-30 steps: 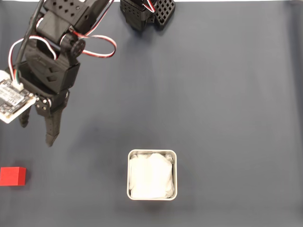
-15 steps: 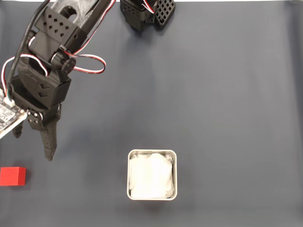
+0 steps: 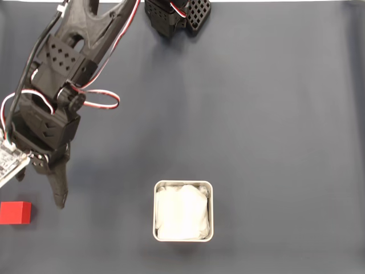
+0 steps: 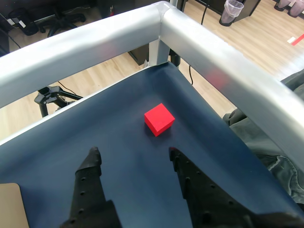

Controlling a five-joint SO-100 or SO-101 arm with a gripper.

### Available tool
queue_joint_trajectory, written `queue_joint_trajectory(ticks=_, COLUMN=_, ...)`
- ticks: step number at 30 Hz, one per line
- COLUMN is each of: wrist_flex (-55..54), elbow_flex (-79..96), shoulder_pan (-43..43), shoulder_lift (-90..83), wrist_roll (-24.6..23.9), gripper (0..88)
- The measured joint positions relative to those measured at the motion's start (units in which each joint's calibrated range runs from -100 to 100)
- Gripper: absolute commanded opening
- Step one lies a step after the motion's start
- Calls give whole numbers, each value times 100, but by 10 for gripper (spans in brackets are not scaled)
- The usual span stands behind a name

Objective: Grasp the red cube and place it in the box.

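Observation:
The red cube point(image 3: 14, 212) lies at the far left edge of the dark mat in the fixed view, well left of the box point(image 3: 183, 183), which has a pale grey rim and white lining. My gripper point(image 3: 40, 188) hangs open just above and to the right of the cube, apart from it. In the wrist view the red cube point(image 4: 159, 119) sits on the mat ahead of my gripper point(image 4: 134, 153), slightly right of the gap between the two black fingers point(image 4: 92, 164). Nothing is held.
The arm's base point(image 3: 174, 17) stands at the top of the fixed view. In the wrist view a silver frame rail point(image 4: 213, 52) runs round the mat's corner just beyond the cube, with a grey cloth point(image 4: 280, 156) off the right edge.
The arm has swung down and to the left in the fixed view, bringing the open gripper closer to the red cube. Cube and box have not moved.

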Motion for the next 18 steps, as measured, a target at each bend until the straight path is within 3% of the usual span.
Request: queue_joint_trajectory(ticks=18, wrist_flex=-16, elbow_flex=-1646, shoulder_pan=126, shoulder_lift=1381, wrist_roll=-20, gripper=343)
